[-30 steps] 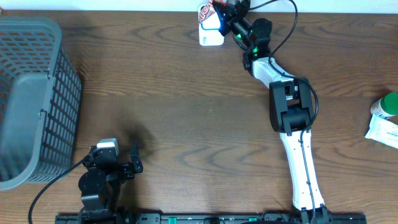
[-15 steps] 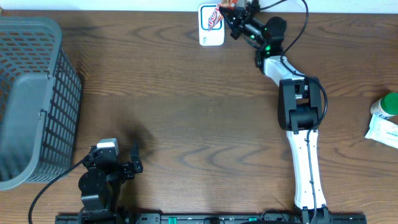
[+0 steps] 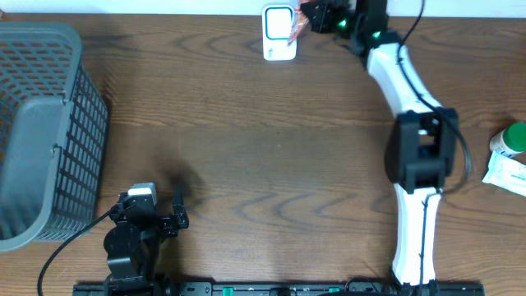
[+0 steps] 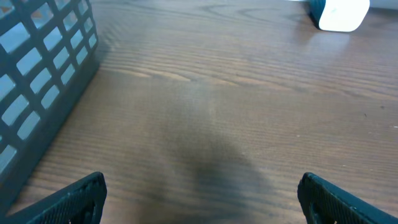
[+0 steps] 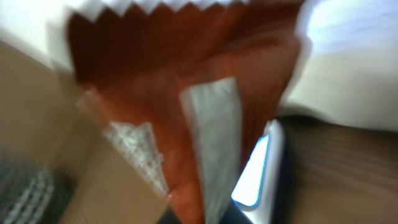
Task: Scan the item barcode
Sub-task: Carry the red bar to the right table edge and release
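A red-orange snack packet (image 5: 180,93) with a zigzag top edge and a white seam strip fills the blurred right wrist view. My right gripper (image 3: 316,16) is shut on its lower end, at the far edge of the table. Just left of the packet (image 3: 296,27) stands the white barcode scanner (image 3: 279,34), its lit window (image 5: 254,168) showing beside the packet. No barcode can be made out in the blur. My left gripper (image 4: 202,205) is open over bare wood at the near left, with nothing between its fingers (image 4: 79,198).
A grey mesh basket (image 3: 41,131) stands at the left edge, close to my left gripper (image 3: 164,215). A green-capped bottle (image 3: 511,138) and a white packet (image 3: 503,173) lie at the right edge. The scanner (image 4: 339,12) shows far off in the left wrist view.
My right arm has swung to the right, drawing the packet off the scanner's face, which now shows uncovered. The left arm has not moved.
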